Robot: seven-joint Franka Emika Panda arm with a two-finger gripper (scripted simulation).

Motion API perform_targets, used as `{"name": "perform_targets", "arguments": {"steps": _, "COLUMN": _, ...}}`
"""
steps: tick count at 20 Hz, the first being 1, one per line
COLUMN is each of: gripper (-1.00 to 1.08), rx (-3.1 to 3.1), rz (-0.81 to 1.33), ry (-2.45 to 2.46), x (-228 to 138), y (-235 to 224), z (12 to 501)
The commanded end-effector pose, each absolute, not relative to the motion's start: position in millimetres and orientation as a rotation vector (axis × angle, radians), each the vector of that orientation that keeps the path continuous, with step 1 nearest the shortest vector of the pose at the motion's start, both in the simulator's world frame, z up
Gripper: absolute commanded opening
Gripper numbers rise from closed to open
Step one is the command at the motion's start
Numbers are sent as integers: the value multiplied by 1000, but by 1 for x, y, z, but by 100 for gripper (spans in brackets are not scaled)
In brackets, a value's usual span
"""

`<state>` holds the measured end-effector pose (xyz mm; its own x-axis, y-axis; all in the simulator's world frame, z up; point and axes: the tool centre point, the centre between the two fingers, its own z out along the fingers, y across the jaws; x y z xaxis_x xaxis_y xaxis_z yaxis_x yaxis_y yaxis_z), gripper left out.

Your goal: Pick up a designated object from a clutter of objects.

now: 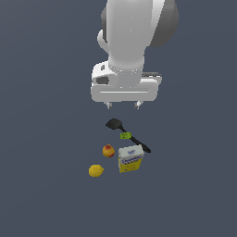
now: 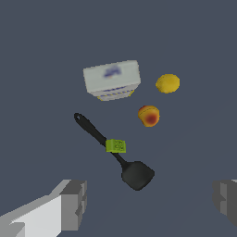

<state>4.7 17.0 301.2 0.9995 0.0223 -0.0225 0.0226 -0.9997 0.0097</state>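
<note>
Spatula (image 1: 127,134) lies flat on the floor directly below the gripper (image 1: 123,106), well apart from it. Its long axis runs diagonally, head nearest the gripper, handle end beside the yellow-white box (image 1: 130,158). Fingers (image 2: 74,204) are spread wide, holding nothing.

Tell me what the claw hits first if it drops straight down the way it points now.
Most likely the black spatula: the open claw hangs above its head end, empty. In the wrist view the head lies between the fingers, though depth is unclear, so the fingertips might meet only floor.
</note>
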Motion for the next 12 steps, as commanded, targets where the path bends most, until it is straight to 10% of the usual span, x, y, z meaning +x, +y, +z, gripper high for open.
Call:
{"name": "perform_targets", "arguments": {"steps": 1, "gripper": 100, "rx": 3131, "rz": -35, "ry": 35, "x": 5, "y": 17, "z": 301}}
{"name": "perform_targets", "arguments": {"steps": 12, "gripper": 100, "rx": 3150, "rz": -72, "ry": -61, "x": 0, "y": 0, "z": 298}}
